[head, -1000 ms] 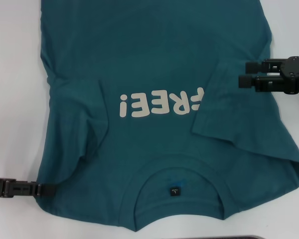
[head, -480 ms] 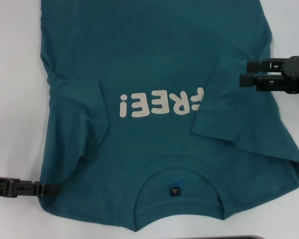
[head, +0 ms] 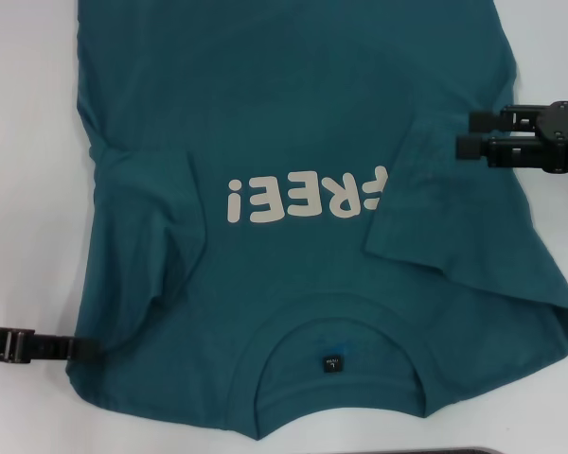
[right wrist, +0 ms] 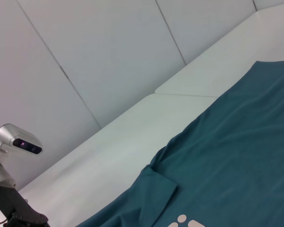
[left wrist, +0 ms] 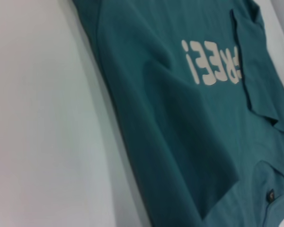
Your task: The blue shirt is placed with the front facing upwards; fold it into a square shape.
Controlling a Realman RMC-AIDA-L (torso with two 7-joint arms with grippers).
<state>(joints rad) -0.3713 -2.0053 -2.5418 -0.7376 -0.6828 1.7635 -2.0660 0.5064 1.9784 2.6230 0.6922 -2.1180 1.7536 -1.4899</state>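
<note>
Shirt position: the blue shirt (head: 303, 142) lies flat on the white bench (head: 28, 142), front up, filling most of the head view from the top edge down to the lower edge. Its collar (head: 336, 326) sits at lower centre, with a small black neck tag (head: 331, 363) inside it. White letters (head: 303, 197) run across the middle of the frame and read upside down from this camera. Both sleeves are folded inward over the body: one fold (head: 156, 227) at centre left, one (head: 435, 208) at centre right, the latter covering the end of the lettering.

Containers: none seen in any view.

Left gripper (head: 87, 347): low at the left edge of the head view, reaching in sideways at bench level. Its fingers meet the shirt's lower-left shoulder edge; they are still well apart there, closing, but whether cloth lies between them cannot be told.

Right gripper (head: 466, 134): at the right edge, upper half of the frame, held over the shirt's right side beside the folded sleeve. Its two fingers stand wide apart, one above the other, with nothing between them.

Left wrist view: the shirt (left wrist: 189, 123) and bare bench (left wrist: 42, 118) only. Right wrist view: the shirt (right wrist: 236, 156), bench (right wrist: 132, 137) and a grey wall (right wrist: 85, 52) behind.
</note>
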